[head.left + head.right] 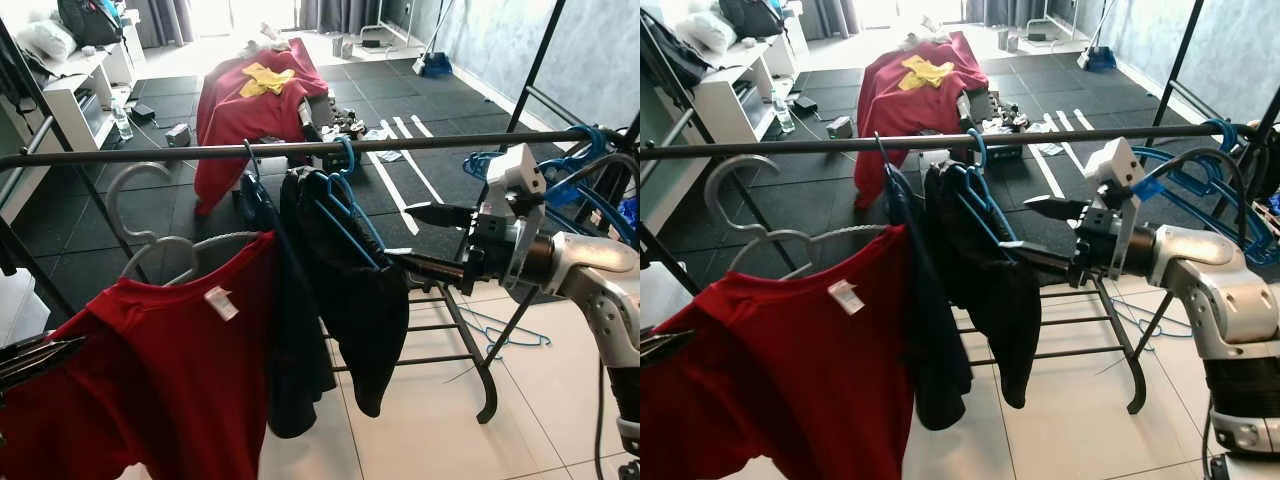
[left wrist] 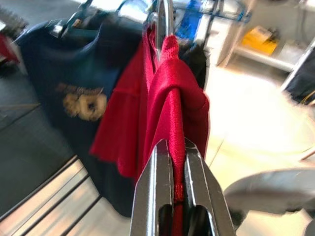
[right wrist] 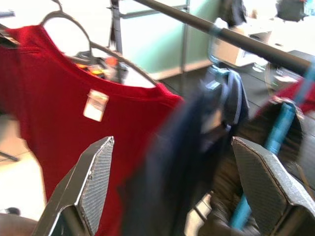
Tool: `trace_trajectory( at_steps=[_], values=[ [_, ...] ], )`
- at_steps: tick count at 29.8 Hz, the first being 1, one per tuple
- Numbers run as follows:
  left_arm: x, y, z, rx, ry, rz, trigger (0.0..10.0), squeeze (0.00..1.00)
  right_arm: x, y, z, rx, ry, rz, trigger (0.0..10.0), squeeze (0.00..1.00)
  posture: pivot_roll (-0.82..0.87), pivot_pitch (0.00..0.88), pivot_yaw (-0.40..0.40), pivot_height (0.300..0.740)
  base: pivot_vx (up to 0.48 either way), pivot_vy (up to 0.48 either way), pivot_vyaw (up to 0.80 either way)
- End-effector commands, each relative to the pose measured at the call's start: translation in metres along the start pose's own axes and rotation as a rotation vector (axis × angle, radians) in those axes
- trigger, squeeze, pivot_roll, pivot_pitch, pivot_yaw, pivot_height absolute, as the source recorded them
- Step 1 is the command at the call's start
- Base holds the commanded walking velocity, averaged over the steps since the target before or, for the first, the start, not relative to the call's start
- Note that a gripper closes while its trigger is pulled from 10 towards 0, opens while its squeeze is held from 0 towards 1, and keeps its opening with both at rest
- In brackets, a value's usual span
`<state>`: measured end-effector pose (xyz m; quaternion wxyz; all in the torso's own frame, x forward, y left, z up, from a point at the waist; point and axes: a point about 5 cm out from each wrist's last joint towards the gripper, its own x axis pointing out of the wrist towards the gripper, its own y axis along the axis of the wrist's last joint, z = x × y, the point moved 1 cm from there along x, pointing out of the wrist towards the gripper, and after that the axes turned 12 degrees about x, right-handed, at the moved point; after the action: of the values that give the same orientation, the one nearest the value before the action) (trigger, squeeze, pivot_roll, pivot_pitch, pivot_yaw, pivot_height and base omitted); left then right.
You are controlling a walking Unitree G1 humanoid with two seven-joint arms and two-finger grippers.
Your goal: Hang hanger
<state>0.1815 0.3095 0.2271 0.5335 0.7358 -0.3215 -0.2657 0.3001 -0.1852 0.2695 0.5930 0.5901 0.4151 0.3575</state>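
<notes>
The left gripper (image 2: 179,196) pinches the red shirt (image 1: 150,380) to lift its hanger (image 1: 150,215) toward the rail (image 1: 300,150) — the right gripper (image 1: 425,240) moves spread.

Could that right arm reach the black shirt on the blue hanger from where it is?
Probably yes. The right gripper is open and right beside the black shirt hanging from the rail, with nothing between them. The left gripper is clamped on the red shirt.

A grey hanger (image 1: 150,215) carrying a red shirt (image 1: 150,380) sits below the rail (image 1: 200,153), hook tilted and not on it.
</notes>
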Motion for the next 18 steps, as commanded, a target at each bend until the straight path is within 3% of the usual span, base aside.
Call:
trace_trajectory(
  at_steps=[1, 3, 4, 7, 10, 14, 18],
  values=[
    [0.003, 0.017, 0.0, 0.047, -0.059, 0.038, 10.0, 0.0, 0.002, 0.004, -0.007, -0.003, 0.05, 0.005, 10.0, 0.0, -0.12, 0.059, 0.023, 0.74, 0.0, 0.0, 0.0],
    [0.025, 0.033, 0.013, 0.062, -0.219, 0.109, 10.0, 0.0, 0.01, 0.01, -0.019, -0.012, 0.181, -0.005, 10.0, 0.0, -0.12, 0.052, 0.019, 0.74, 0.0, 0.0, 0.0],
    [0.025, 0.033, 0.013, 0.062, -0.219, 0.109, 10.0, 0.0, 0.01, 0.01, -0.019, -0.012, 0.181, -0.005, 10.0, 0.0, -0.12, 0.052, 0.019, 0.74, 0.0, 0.0, 0.0],
    [0.055, 0.039, 0.031, 0.111, -0.414, 0.097, 10.0, 0.0, 0.019, 0.015, -0.03, -0.072, 0.31, -0.07, 10.0, 0.0, -0.12, 0.044, 0.016, 0.74, 0.0, 0.0, 0.0],
    [0.063, 0.042, 0.034, 0.126, -0.449, 0.102, 10.0, 0.0, 0.021, 0.017, -0.032, -0.09, 0.338, -0.088, 10.0, 0.0, -0.12, 0.044, 0.017, 0.74, 0.0, 0.0, 0.0],
    [0.089, 0.048, 0.038, 0.191, -0.507, 0.118, 10.0, 0.0, 0.028, 0.027, -0.041, -0.125, 0.439, -0.114, 10.0, 0.0, -0.13, 0.035, 0.012, 0.74, 0.0, 0.0, 0.0],
    [0.104, 0.052, 0.04, 0.218, -0.513, 0.137, 10.0, 0.0, 0.032, 0.029, -0.047, -0.131, 0.495, -0.132, 10.0, 0.0, -0.13, 0.034, 0.011, 0.74, 0.0, 0.0, 0.0]
  ],
)
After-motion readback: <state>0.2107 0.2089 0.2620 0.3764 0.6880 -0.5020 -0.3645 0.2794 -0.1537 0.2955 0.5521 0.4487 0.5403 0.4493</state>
